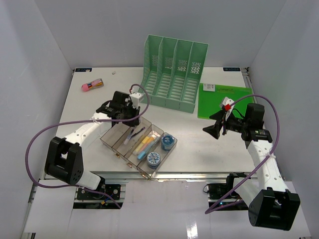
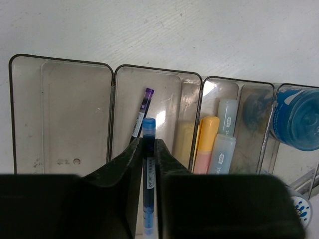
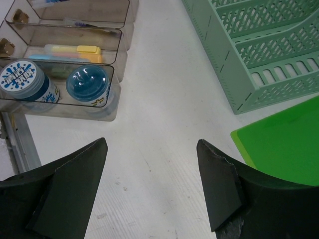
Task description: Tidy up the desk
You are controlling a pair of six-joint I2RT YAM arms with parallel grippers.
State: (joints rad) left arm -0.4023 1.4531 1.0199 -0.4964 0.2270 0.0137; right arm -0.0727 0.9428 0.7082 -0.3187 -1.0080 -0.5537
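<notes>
My left gripper [image 2: 149, 142] hangs over the clear compartmented tray [image 2: 113, 109] at the desk's [image 1: 199, 144] front left. Its jaws stand close on both sides of a blue pen [image 2: 148, 149], which points into the tray's second compartment. A purple-capped pen [image 2: 142, 112] lies in that same compartment. From above, the left gripper [image 1: 133, 119] is at the tray's far edge. My right gripper [image 1: 212, 129] floats over bare desk right of the tray. In the right wrist view the right gripper [image 3: 152, 144] is wide open with nothing between its fingers.
Highlighters [image 2: 209, 139] fill the third compartment and two blue jars [image 2: 298, 122] the fourth. The green slotted file rack [image 1: 174, 74] stands at the back, with a flat green folder [image 1: 224, 102] to its right. A pink object [image 1: 92, 85] lies at the back left.
</notes>
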